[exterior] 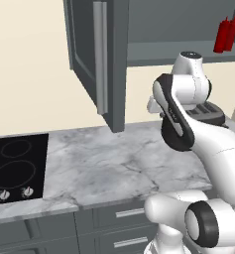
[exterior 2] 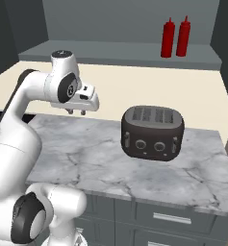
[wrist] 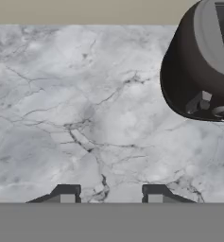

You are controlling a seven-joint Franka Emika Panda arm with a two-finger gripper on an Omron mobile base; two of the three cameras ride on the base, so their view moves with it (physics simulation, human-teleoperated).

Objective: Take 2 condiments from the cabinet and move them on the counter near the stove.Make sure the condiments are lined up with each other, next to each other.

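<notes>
Base views flank arm, share counter (exterior: 114,158); hand view looks down.

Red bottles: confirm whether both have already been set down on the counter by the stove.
No, both red bottles stand side by side on the cabinet shelf, above the toaster.

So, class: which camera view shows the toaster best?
The right base view: the whole toaster shows, slots and knobs facing us. In the left base view the arm hides most of it; the hand view catches one end.

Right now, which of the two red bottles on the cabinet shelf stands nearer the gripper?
The left bottle in the right base view; its twin stands beside it, farther from the gripper.
</notes>
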